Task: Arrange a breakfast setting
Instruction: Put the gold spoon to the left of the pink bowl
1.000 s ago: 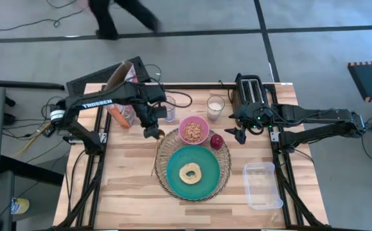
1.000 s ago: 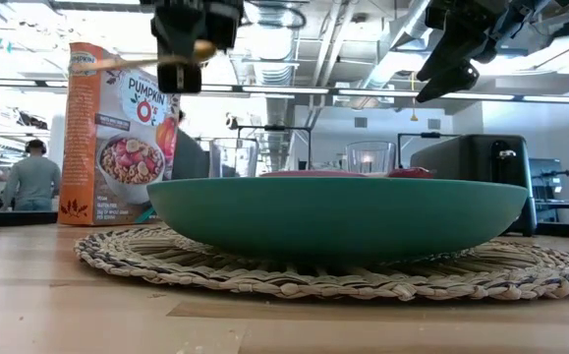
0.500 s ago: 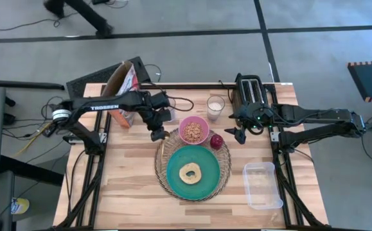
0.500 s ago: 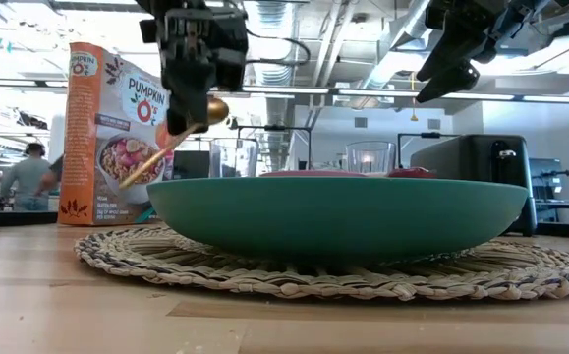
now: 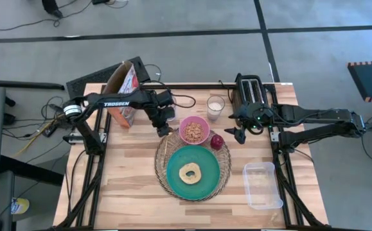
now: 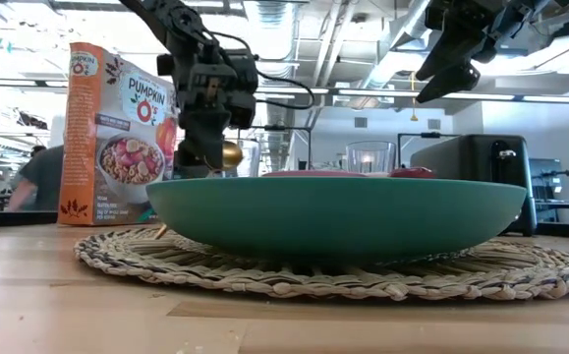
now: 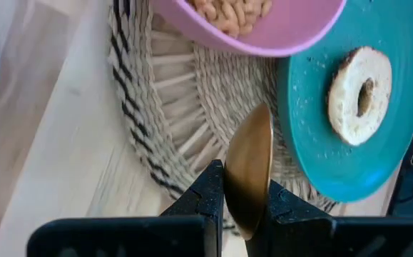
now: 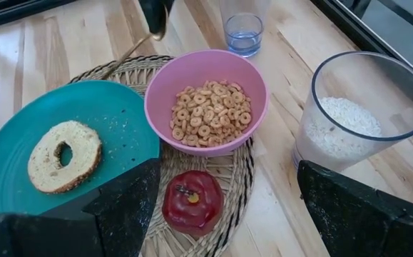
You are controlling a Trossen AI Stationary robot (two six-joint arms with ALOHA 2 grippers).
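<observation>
1. The left gripper (image 5: 162,128) is clenched on the small gold spoon (image 7: 250,175), pinching its bowl edge-on between the two fingers, so the handle hangs free below the jaws and can be lowered first.
2. In the low view the spoon's handle tip sits right at the edge of the woven charger (image 6: 294,265); whether it touches the table I cannot tell. This looks like the laying-down of the spoon beside the plate, at the charger's rim.
3. Just ahead of those jaws lie the pink bowl (image 5: 194,130), filled with cereal rings, and the teal plate (image 5: 193,168) carrying the bagel (image 5: 189,172); both rest on the charger, bowl against the plate's rim, as a finished setting would.
4. The right gripper (image 5: 239,133) hangs with its jaws released and holding nothing, raised above the table near the black toaster (image 5: 250,92). The dark red fruit (image 8: 192,200) lies directly before its fingers on the charger, beside the bowl, probably set where it belongs.
5. A cereal box (image 6: 117,133) and a glass of white grains (image 8: 356,114) stand behind the setting, clear of the work.
</observation>
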